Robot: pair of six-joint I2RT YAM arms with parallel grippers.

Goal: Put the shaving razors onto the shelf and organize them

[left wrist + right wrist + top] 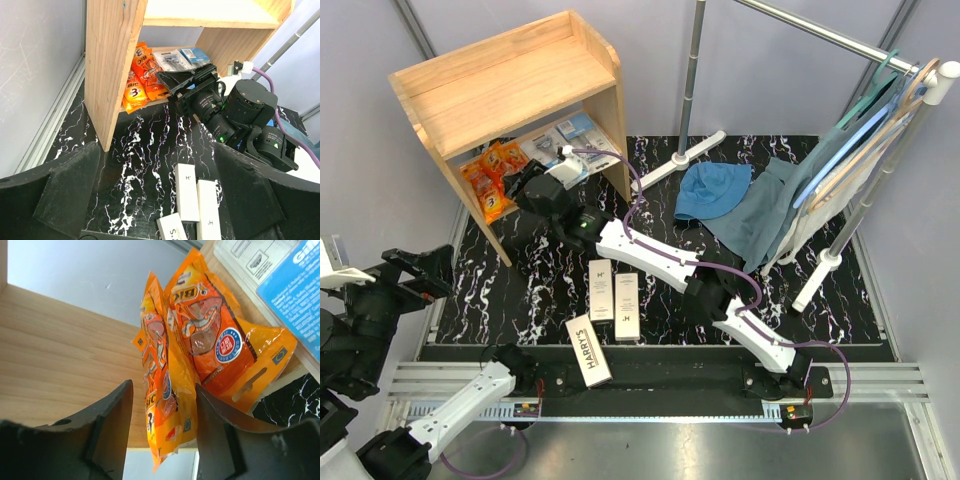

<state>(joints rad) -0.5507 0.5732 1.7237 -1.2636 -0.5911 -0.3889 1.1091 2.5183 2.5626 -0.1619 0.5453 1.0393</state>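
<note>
On the table (pixel 520 290), three white boxes (pixel 627 305) — left fingers (pixel 65 195) apart, empty; right fingers (pixel 112 430) apart by orange packs (pixel 215 345).

Shiny orange packs (pixel 490 182) on shelf (pixel 510 75) (white boxes (pixel 602 290) outside)

Surface: table (pixel 520 290), black with white marble veining.
Far left: shelf (pixel 510 75), light wood, standing upright on its two side panels.
Centre: first Harry's box (pixel 602 290) and second Harry's box (pixel 626 306), white, lying flat just beside each other, long sides running near to far.
Near edge: third Harry's box (pixel 588 350), flat, lettering up, angled, its near end past the marble onto the dark border strip.
Far centre and right: clothes rack (pixel 685 158), metal, its white feet on the table.
Centre right: blue cap (pixel 713 190), lying near the rack foot.
Right of the cap: grey-blue cloth (pixel 770 215), its lower part on the table, touching the cap.
</note>
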